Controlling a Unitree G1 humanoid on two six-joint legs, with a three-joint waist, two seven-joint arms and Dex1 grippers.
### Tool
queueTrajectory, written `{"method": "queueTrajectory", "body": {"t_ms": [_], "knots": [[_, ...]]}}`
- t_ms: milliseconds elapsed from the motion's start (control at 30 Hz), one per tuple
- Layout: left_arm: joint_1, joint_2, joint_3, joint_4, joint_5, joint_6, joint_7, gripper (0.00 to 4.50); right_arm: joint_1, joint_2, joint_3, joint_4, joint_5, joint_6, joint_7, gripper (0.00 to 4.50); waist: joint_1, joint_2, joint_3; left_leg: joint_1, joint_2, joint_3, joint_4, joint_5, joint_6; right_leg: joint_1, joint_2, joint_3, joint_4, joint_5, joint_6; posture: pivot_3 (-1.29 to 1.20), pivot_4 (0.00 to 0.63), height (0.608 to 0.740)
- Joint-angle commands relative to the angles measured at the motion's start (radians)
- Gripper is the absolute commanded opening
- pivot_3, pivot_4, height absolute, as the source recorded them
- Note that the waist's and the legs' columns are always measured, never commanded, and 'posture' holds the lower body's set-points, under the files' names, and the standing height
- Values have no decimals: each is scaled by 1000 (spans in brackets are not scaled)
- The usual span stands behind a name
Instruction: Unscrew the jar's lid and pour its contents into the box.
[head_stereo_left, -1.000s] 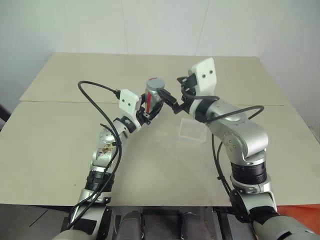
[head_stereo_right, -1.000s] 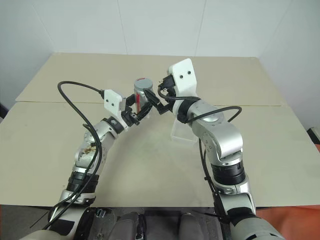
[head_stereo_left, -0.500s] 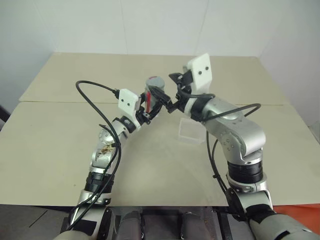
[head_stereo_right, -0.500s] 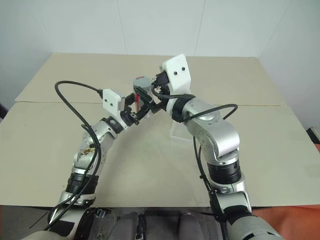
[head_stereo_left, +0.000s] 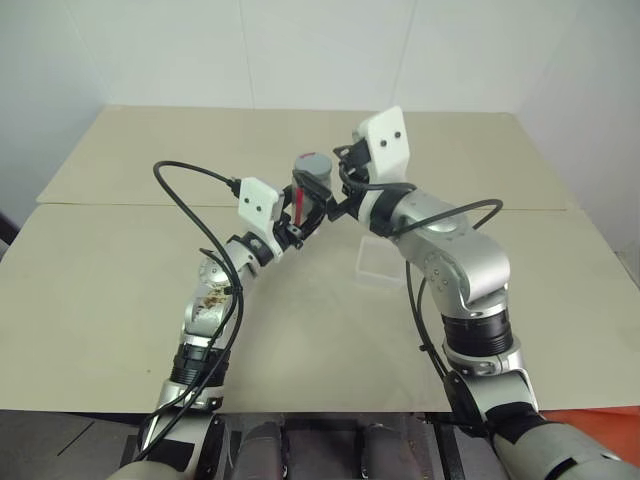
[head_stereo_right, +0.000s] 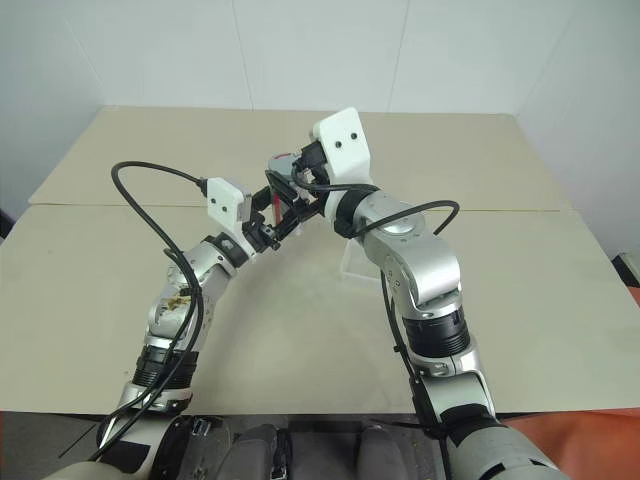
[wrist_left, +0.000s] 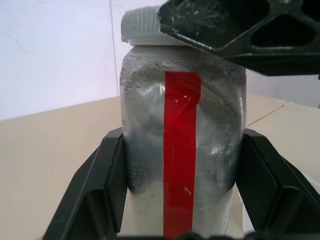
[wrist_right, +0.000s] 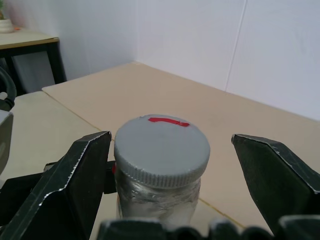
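My left gripper (head_stereo_left: 301, 214) is shut on the jar (head_stereo_left: 304, 203), holding it upright above the table with its red stripe facing the left wrist camera. Both black fingers (wrist_left: 109, 186) press the jar's (wrist_left: 182, 150) clouded wall. The grey ribbed lid (wrist_right: 161, 148) sits on the jar's mouth. My right gripper (wrist_right: 172, 142) is open and straddles the lid, one finger close beside its rim, the other well apart. The contents are hidden behind the clouded wall and the lid. The clear box (head_stereo_left: 381, 262) rests on the table below the right forearm.
Two beige tabletops (head_stereo_left: 110, 300) meet at a seam running across the scene. White walls stand behind the far edge. A black cable (head_stereo_left: 195, 215) loops off the left arm. A dark side table (wrist_right: 35, 55) stands in the distance.
My right gripper has moved left, from beside the jar to around its lid, still open. The left gripper and the jar have stayed put.
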Motion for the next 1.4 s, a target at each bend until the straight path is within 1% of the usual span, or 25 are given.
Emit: {"method": "queueTrajectory", "body": {"t_ms": [33,667,1400], "knots": [[-11,2,-2,-44,-13,-2,-2,2705,-18,-1,-30,-24,-2,-36,-1,4464,0,0,0,0,0,0,0,0,0,0,0,0,0,0,0,0,150,740],[-18,11,8,-35,-20,0,-3,2705,43,-62,-57,-76,-5,-9,-2,4464,-1,0,0,0,0,0,0,0,0,0,0,0,0,0,0,0,150,740],[-11,22,18,-57,-28,15,0,2705,71,-105,-73,-96,8,-5,9,4464,1,0,0,0,0,-1,0,0,0,0,0,0,0,0,0,0,150,740]]}}
